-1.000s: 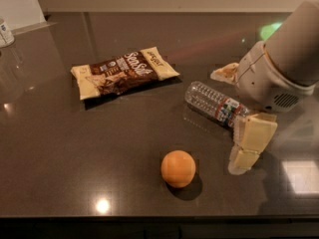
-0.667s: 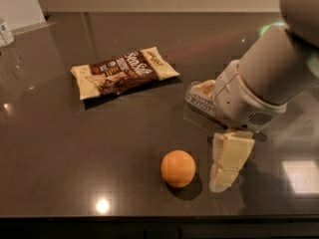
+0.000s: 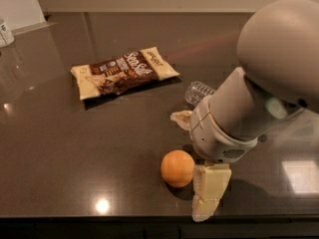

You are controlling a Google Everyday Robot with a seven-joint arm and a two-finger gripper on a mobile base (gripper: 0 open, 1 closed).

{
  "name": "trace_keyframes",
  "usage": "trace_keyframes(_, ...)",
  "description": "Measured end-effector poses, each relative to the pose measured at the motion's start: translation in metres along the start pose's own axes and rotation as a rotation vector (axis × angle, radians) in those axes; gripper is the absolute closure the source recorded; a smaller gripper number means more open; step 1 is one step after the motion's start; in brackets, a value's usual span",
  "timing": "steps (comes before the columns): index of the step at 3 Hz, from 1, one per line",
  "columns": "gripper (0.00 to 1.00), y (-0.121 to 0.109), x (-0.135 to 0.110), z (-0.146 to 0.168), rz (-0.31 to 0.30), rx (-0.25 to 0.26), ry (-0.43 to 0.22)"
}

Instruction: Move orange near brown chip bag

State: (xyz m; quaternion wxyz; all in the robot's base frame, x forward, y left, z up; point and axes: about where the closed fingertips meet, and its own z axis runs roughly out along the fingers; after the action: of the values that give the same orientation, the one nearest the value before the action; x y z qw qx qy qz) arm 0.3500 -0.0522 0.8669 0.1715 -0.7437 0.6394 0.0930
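Note:
The orange (image 3: 177,168) lies on the dark table (image 3: 75,153) near the front edge. The brown chip bag (image 3: 124,72) lies flat further back and to the left, well apart from the orange. My gripper (image 3: 197,153) hangs low over the table just right of the orange, open. Its near cream finger (image 3: 212,188) stands right beside the orange's right side. The far finger (image 3: 182,118) shows behind the orange. The orange is not between the fingers. The arm's large grey body (image 3: 269,83) fills the right side.
A clear plastic water bottle (image 3: 199,91) lies behind the gripper, mostly hidden by the arm. A small white container (image 3: 5,32) stands at the far left. The table's front edge (image 3: 99,218) runs just below the orange.
The arm has swung left and toward the front. The gripper has moved from the right of the orange to right beside it. The orange and the bag have not moved.

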Motion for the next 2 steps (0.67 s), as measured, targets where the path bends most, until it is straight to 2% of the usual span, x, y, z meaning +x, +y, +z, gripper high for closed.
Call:
trace_keyframes(1,0.0,0.0058,0.0004,0.0172,-0.005,-0.013,0.01)
trace_keyframes(2,0.18,0.0057,0.0022,0.0233,0.01,-0.016,0.021)
